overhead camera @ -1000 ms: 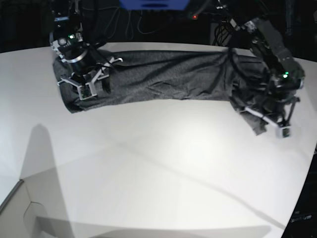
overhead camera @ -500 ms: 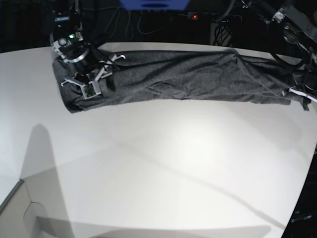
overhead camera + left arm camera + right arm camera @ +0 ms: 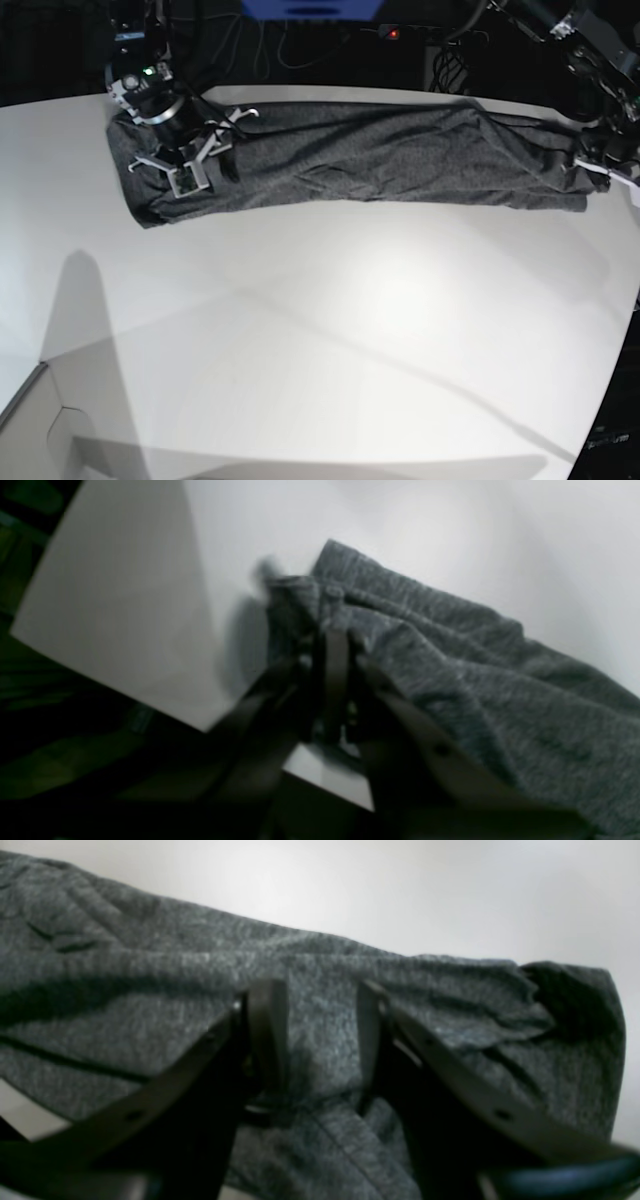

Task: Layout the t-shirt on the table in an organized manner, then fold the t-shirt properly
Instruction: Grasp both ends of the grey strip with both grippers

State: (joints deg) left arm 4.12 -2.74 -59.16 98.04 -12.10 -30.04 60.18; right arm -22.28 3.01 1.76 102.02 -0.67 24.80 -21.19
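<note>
The dark-grey t-shirt (image 3: 380, 150) lies as a long wrinkled band across the far part of the white table (image 3: 350, 330). At its right end, close to the table's edge, my left gripper (image 3: 592, 166) is shut on the cloth. In the left wrist view its fingers (image 3: 336, 640) pinch a bunched edge of the t-shirt (image 3: 475, 680) above the table corner (image 3: 125, 605). My right gripper (image 3: 187, 160) hovers above the shirt's left end. Its jaws stand apart, and in the right wrist view the right gripper (image 3: 320, 1040) has its tips above the t-shirt (image 3: 150, 965).
Dark cables and equipment, with a small red light (image 3: 394, 34), fill the space behind the table's far edge. The table's curved right edge (image 3: 625, 330) runs just past my left gripper. A lower white panel (image 3: 40, 425) sits at the front left corner.
My left gripper has pulled the shirt's right end outward to the right, drawing the bunched cloth into a long straight band. My right gripper has stayed above the left end.
</note>
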